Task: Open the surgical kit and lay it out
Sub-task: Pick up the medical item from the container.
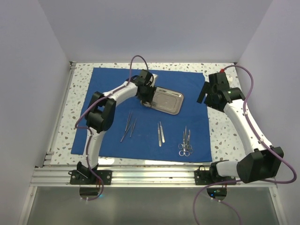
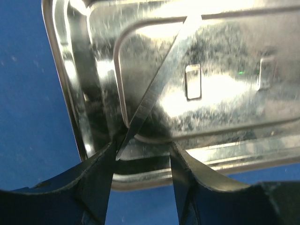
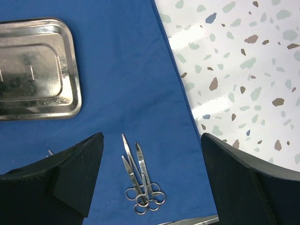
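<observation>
The royal-blue drape [image 1: 108,93] [image 3: 131,70] lies spread flat on the table. On it, toward the back, sits the steel tray [image 1: 171,101] [image 2: 225,93] [image 3: 33,70]. My left gripper [image 1: 149,99] [image 2: 143,147] hangs low over the tray's left end with its jaws apart, astride the rim. A slim silver instrument [image 2: 159,79] slants across the tray, its tip against my left finger [image 2: 98,187]. Three pairs of tweezers [image 1: 129,125] [image 1: 161,133] and ring-handled forceps [image 1: 185,143] [image 3: 140,173] lie on the drape's near half. My right gripper [image 1: 204,96] [image 3: 152,138] hovers open and empty above the drape's right edge.
Speckled terrazzo tabletop [image 1: 225,136] [image 3: 234,70] shows around the drape, widest on the right. An aluminium rail [image 1: 150,176] runs along the near edge by the arm bases. White walls close in the back and both sides.
</observation>
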{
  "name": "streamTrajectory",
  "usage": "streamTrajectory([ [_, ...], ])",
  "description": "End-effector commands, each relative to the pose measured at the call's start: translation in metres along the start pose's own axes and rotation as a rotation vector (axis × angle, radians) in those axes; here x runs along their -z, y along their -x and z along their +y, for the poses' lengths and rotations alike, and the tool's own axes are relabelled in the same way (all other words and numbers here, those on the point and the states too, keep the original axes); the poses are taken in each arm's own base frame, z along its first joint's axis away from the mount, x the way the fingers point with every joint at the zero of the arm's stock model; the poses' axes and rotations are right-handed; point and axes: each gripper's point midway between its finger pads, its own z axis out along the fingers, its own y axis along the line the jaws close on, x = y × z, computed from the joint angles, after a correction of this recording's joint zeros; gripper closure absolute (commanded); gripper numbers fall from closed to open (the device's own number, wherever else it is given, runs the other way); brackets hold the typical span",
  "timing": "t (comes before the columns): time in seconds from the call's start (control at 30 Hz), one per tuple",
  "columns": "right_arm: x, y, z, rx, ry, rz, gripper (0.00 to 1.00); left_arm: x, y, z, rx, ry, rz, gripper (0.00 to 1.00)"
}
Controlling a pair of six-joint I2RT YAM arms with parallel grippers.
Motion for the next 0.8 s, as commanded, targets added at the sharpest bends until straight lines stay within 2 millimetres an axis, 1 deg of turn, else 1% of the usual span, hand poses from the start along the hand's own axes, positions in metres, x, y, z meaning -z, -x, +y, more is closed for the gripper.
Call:
streamTrajectory([
  [0.0,0.008,0.000,-0.008,-0.033,-0.010,-0.024,0.11,0.001,-0.057,0.008,0.007,0.036,0.157,0.46],
  [0.03,0.008,0.000,-0.007,-0.035,-0.008,-0.025,0.11,0.001,-0.064,0.007,0.010,0.025,0.162,0.46],
  [0.13,0.007,-0.002,-0.007,-0.041,-0.005,-0.020,0.11,-0.002,-0.070,0.006,0.017,0.019,0.164,0.46],
  [0.23,0.007,-0.002,-0.006,-0.045,-0.002,-0.016,0.11,-0.010,-0.071,0.005,0.018,0.016,0.174,0.47],
  [0.3,0.008,0.000,-0.006,-0.043,-0.004,-0.022,0.11,-0.013,-0.068,0.005,0.016,0.017,0.171,0.47],
  [0.43,0.008,0.001,-0.007,-0.034,-0.009,-0.026,0.11,-0.022,-0.059,0.010,0.010,0.055,0.167,0.55],
  [0.47,0.008,0.001,-0.007,-0.035,-0.010,-0.024,0.11,-0.025,-0.060,0.012,0.003,0.066,0.174,0.58],
  [0.5,0.008,0.001,-0.007,-0.032,-0.010,-0.025,0.11,-0.027,-0.060,0.014,0.001,0.077,0.182,0.60],
  [0.53,0.008,0.000,-0.008,-0.030,-0.011,-0.024,0.11,-0.032,-0.061,0.020,-0.003,0.111,0.202,0.65],
  [0.6,0.006,0.000,-0.008,-0.030,-0.014,-0.022,0.11,-0.036,-0.064,0.025,-0.013,0.133,0.224,0.69],
  [0.63,0.007,0.001,-0.008,-0.029,-0.015,-0.024,0.11,-0.038,-0.068,0.030,-0.016,0.159,0.245,0.72],
  [0.7,0.006,0.001,-0.010,-0.027,-0.021,-0.022,0.11,-0.037,-0.074,0.032,-0.022,0.171,0.262,0.73],
  [0.77,0.005,0.002,-0.012,-0.028,-0.028,-0.023,0.11,-0.034,-0.086,0.036,-0.027,0.183,0.290,0.75],
])
